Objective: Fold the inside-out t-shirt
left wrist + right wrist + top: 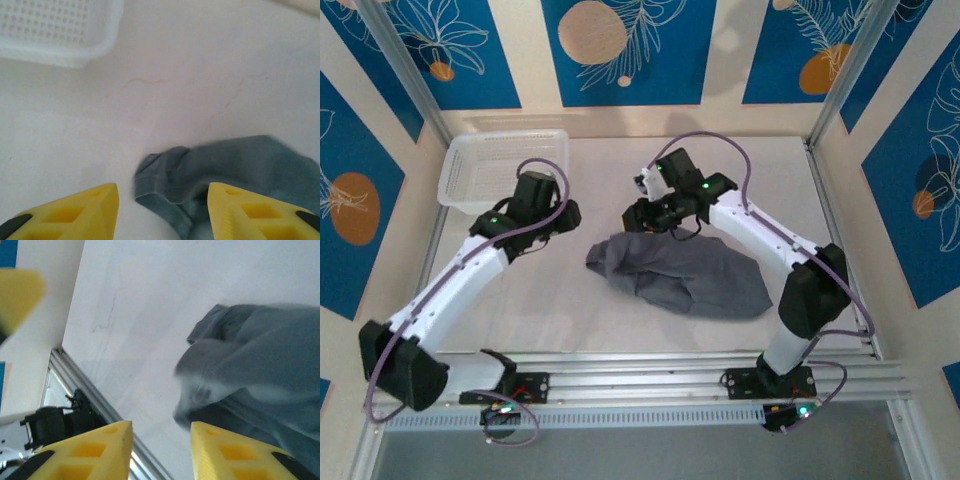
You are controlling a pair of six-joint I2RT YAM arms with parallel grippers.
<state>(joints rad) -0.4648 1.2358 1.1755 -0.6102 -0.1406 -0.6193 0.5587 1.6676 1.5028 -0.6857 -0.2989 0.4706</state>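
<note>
a white basket sits in the table's far left corner, the left gripper hovers with fingers apart at the left end of the crumpled inside-out t-shirt mid-table, and the right gripper, fingers likewise apart, seems just clear of its far edge.

Left jaws stand parted above the crumpled grey t-shirt, white basket beyond.

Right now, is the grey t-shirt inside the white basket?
No, the t-shirt lies crumpled on the table, apart from the basket in the far left corner.
</note>
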